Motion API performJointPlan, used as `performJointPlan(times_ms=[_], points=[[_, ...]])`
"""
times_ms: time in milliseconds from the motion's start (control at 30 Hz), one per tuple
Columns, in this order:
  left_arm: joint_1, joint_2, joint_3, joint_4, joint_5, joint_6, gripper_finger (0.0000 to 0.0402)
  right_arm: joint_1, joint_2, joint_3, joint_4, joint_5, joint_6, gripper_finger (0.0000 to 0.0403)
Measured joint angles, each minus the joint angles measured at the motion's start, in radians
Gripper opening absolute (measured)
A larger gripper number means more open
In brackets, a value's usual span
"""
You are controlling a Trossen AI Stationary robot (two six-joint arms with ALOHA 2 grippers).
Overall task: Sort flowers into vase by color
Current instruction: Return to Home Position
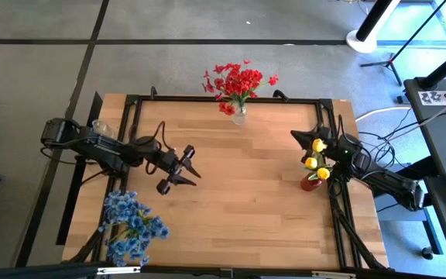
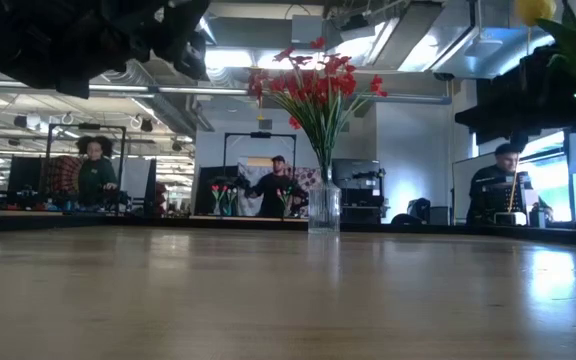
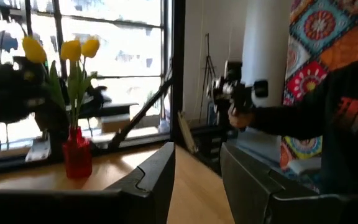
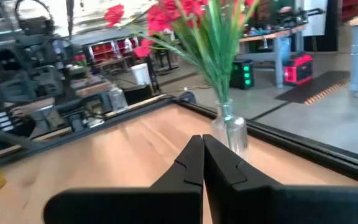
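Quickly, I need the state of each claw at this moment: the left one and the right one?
Left dark two-finger claw: open, holding nothing.
Right dark two-finger claw: closed, holding nothing.

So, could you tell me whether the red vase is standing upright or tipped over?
Upright: the red vase stands on its base on the table, with the yellow flowers rising straight from it.

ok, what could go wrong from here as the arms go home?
1. The right gripper, shut, sits close beside the yellow tulip buds in the small red vase; retracting could snag a stem and tip it.
2. The bunch of small blue blooms sits at the wooden table's front-left corner by the left arm; its swing back might brush them off.
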Motion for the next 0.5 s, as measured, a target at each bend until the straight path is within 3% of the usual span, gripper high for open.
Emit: performJointPlan(times_ms=[200,367,500], points=[[0.043,0.0,0.0,-0.093,0.01,0.018,0.0125,0.0,0.001,-0.001,0.0,-0.046,-0.039,0.0005],[0.18,0.0,0.0,-0.052,0.175,-0.005,0.0125,0.0,0.007,-0.002,-0.005,0.016,-0.006,0.0014],[0.308,0.0,0.0,-0.103,0.126,-0.029,0.0125,0.0,0.007,-0.003,-0.005,0.021,-0.006,0.0015]])
